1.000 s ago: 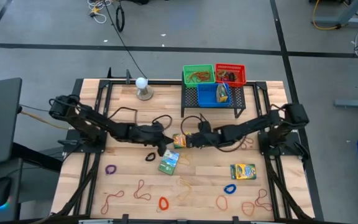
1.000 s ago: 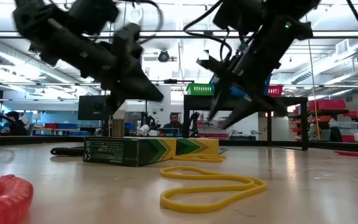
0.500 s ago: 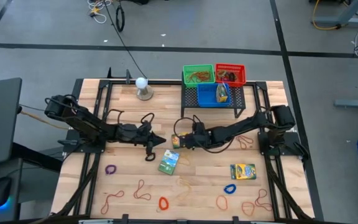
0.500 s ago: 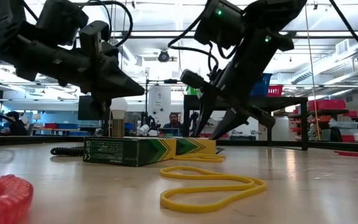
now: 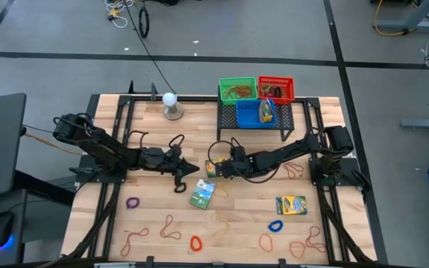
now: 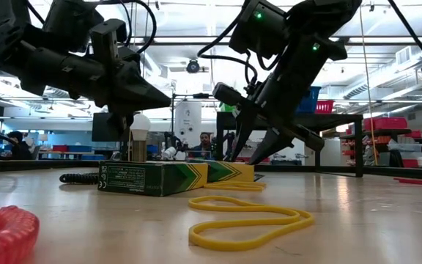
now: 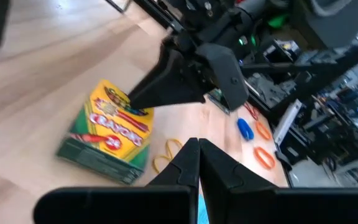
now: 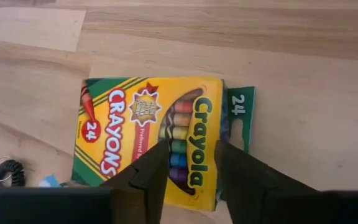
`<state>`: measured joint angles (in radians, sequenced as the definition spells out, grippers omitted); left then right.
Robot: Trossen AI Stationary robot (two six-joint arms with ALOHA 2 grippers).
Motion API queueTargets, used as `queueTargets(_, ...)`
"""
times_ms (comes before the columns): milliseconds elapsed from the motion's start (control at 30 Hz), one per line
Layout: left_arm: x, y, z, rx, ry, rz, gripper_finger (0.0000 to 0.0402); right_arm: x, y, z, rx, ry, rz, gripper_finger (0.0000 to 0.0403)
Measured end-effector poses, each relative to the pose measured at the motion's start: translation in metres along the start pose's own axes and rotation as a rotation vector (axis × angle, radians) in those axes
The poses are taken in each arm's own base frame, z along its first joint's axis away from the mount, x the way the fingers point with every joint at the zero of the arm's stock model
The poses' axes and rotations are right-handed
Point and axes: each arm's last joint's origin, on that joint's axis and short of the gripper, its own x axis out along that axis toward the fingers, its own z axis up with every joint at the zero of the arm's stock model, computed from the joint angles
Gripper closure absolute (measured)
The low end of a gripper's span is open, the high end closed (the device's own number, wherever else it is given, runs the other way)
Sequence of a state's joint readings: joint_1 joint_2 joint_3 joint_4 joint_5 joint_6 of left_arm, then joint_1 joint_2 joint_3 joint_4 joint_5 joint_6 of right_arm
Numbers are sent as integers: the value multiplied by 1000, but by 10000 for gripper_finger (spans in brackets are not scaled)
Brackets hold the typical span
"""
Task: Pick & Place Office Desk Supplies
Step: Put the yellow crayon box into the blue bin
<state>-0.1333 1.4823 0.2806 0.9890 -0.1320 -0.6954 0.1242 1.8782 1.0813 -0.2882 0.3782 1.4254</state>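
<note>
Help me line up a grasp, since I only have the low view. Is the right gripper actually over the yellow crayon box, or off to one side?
Observer: Over it. In the right wrist view the right gripper stands open above the printed face of the flat yellow cardboard crayon box, which lies on the wooden table.
Operator: And the left gripper?
Observer: The left gripper is shut, with nothing visible in it. In the high view it sits just left of that box.
Operator: Any other boxes to plan for?
Observer: Another yellow-and-green crayon box lies toward the right arm's side. I cannot find it in your view.
</note>
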Motion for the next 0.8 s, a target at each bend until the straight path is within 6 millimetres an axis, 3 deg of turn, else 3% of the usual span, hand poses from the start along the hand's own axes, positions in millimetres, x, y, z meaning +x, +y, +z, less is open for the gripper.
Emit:
queueTargets(200, 0, -1, -1, 12, 34, -40, 393, 0, 0, 1, 3, -26, -5, 232)
queueTargets(800, 0, 0, -2, 61, 60, -42, 393, -16, 7, 9, -57, -21, -138, 231)
